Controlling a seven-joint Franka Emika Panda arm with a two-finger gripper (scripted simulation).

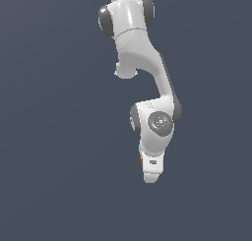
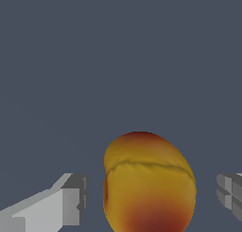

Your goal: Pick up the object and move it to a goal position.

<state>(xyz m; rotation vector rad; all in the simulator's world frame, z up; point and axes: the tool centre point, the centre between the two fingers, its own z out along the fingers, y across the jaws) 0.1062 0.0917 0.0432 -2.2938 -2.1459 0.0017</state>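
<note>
In the wrist view the apple-like ball (image 2: pixel 149 183), mostly yellow with red-orange at its top and bottom, sits between my two fingers. One finger (image 2: pixel 71 200) and the other finger (image 2: pixel 230 193) stand apart from it, with a gap on each side. My gripper (image 2: pixel 151 198) is open around the ball. In the exterior view the white arm reaches down over the grey floor, and the gripper (image 1: pixel 151 173) hides almost all of the ball; only an orange sliver (image 1: pixel 141 159) shows at its side.
A plain dark grey surface (image 1: pixel 59 176) fills both views. The arm's upper links (image 1: pixel 130 28) stand at the back of the exterior view. No other objects show.
</note>
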